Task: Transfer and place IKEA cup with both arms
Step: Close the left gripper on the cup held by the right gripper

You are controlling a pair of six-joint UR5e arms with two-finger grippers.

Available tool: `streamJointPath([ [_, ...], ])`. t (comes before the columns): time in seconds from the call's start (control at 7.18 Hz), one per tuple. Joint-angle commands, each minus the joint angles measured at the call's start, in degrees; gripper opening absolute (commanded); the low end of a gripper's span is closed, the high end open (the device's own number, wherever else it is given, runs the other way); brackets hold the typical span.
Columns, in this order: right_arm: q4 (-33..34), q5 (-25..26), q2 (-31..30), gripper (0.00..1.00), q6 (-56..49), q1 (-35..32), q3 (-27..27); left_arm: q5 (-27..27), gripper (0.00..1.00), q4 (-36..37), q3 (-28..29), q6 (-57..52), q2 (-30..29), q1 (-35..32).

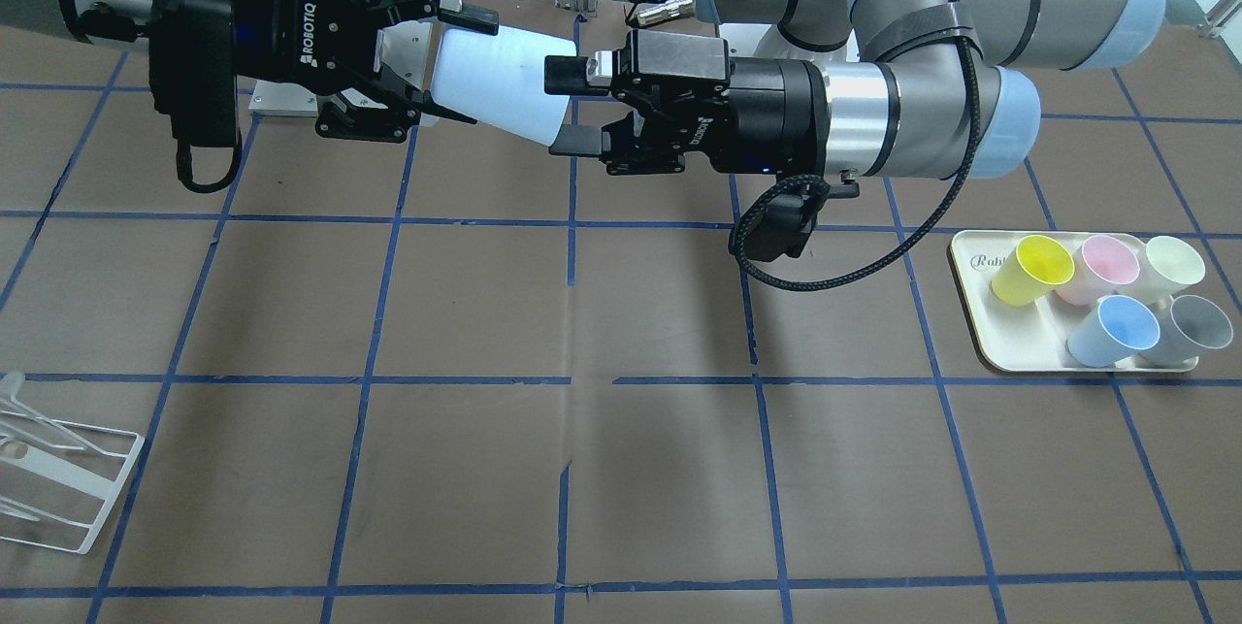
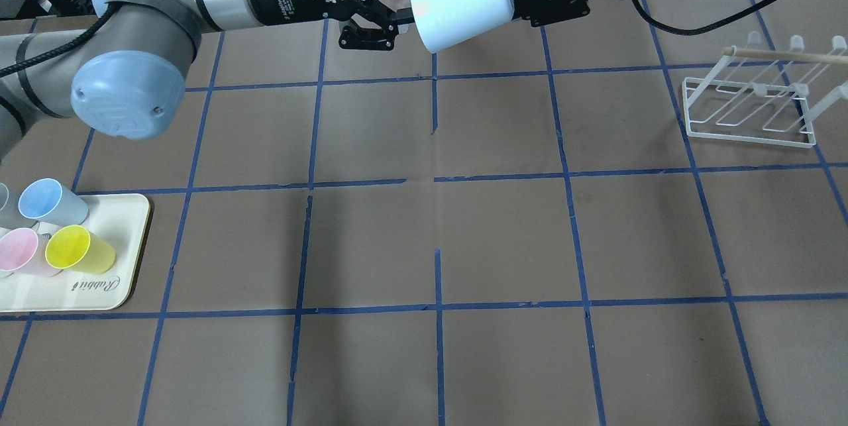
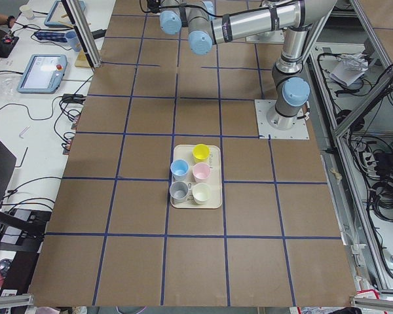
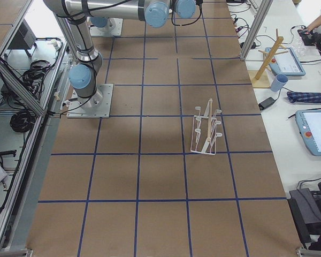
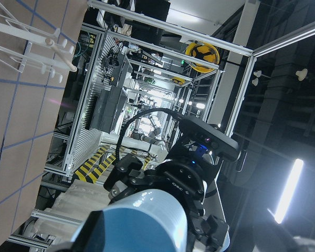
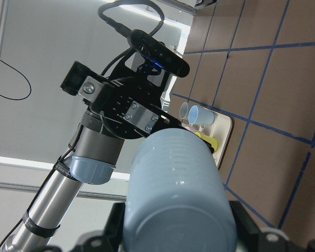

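Smooth, glossy plastic on the cup. Matt brown paper over the table, lined with blue tape. Thin white-coated wire in the rack, bare wood for its rod. Smooth cream plastic, faintly shiny, on the tray.

Beneath the jaws I see a brown table gridded in blue tape. Beyond the jaws stand aluminium frame posts and a bright strip light. A white side bench runs alongside the table.
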State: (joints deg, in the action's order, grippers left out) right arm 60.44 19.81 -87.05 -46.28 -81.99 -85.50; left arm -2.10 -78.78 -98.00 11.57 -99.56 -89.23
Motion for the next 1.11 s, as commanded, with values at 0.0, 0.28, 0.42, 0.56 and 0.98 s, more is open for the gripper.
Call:
streamJointPath([
  [0.0, 0.1, 0.1, -0.1, 0.47, -0.1, 0.0, -0.3, -0.2, 0.99, 0.2, -0.1, 0.2, 0.1, -0.9],
  [0.28, 0.6, 0.1, 0.2, 0.47, -0.5, 0.5, -0.3, -0.1, 0.99, 0.2, 0.1, 4.6, 1.4, -0.9],
  [0.42, 0.8, 0.1, 0.3, 0.47, -0.5, 0.9, -0.3, -0.1, 0.99, 0.6, 0.4, 6.2, 1.7, -0.8],
  [0.56, 0.6, 0.0, 0.3, 0.47, -0.5, 1.5, -0.3, -0.1, 0.98, 2.6, 0.0, 6.3, 1.5, -1.1],
  [0.98, 0.4, 0.1, -0.3, 0.47, -0.5, 1.7, -0.3, -1.7, 0.71, 4.8, 0.0, 6.2, 0.8, -1.6],
])
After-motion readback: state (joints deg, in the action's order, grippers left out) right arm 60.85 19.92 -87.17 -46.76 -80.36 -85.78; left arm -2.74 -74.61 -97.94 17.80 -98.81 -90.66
